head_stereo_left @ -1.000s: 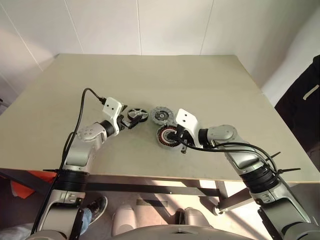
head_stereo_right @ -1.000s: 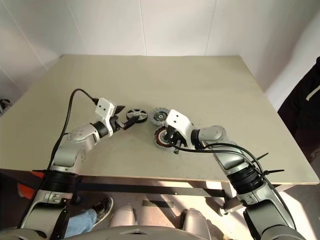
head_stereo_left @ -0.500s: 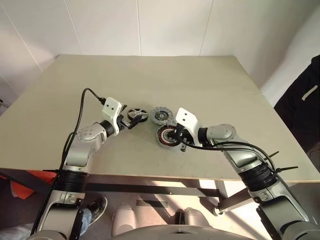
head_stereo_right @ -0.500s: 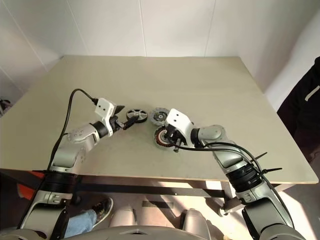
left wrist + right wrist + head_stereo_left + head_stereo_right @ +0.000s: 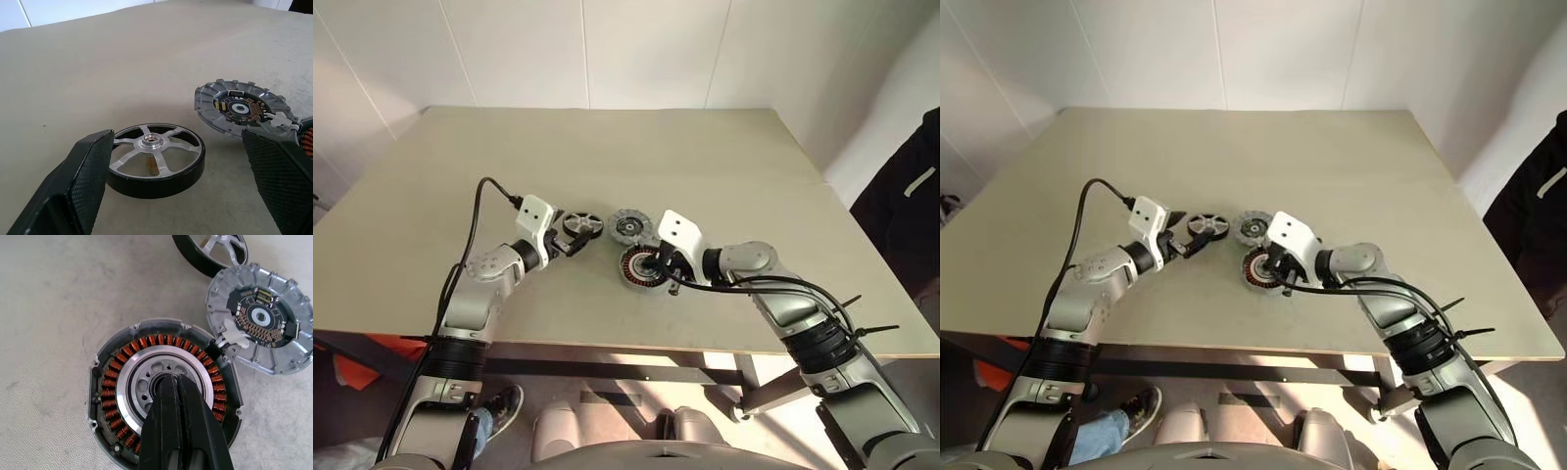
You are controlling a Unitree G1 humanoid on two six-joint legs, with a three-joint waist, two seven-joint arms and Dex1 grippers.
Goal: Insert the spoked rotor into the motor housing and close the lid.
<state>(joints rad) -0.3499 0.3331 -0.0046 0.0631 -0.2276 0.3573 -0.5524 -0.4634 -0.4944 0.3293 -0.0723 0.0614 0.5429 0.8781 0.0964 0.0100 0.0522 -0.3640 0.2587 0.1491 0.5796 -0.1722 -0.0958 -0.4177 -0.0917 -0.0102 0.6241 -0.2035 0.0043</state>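
three round parts lie close together on the bare counter (image 5: 724, 166), a little nearer its front edge than its back and about midway between its left and right edges. the rotor (image 5: 155, 159) lies flat, spokes up, on the left of the group. the lid (image 5: 239, 108) is just to its right, with one edge propped on the rim of the housing (image 5: 159, 404), so it sits tilted rather than flat. the housing lies flat on the counter just in front of the lid, its ring of copper windings facing up around a silvery centre.

the left hand (image 5: 181, 188) reaches in from the left with its fingers (image 5: 83, 181) spread wide and released, holding nothing. the rotor sits between them: one finger is just beside its rim, the other stands well off on the far side, near the lid. i cannot tell whether the near finger touches the rim.

the right hand (image 5: 178, 396) comes in from the right, pointing down and to the left. its two fingers are clenched together, grasping nothing, and their tips rest in or just over the dark hole at the housing's centre. whether they touch it i cannot tell.

a person in dark clothing (image 5: 906, 206) stands off the counter's right edge.
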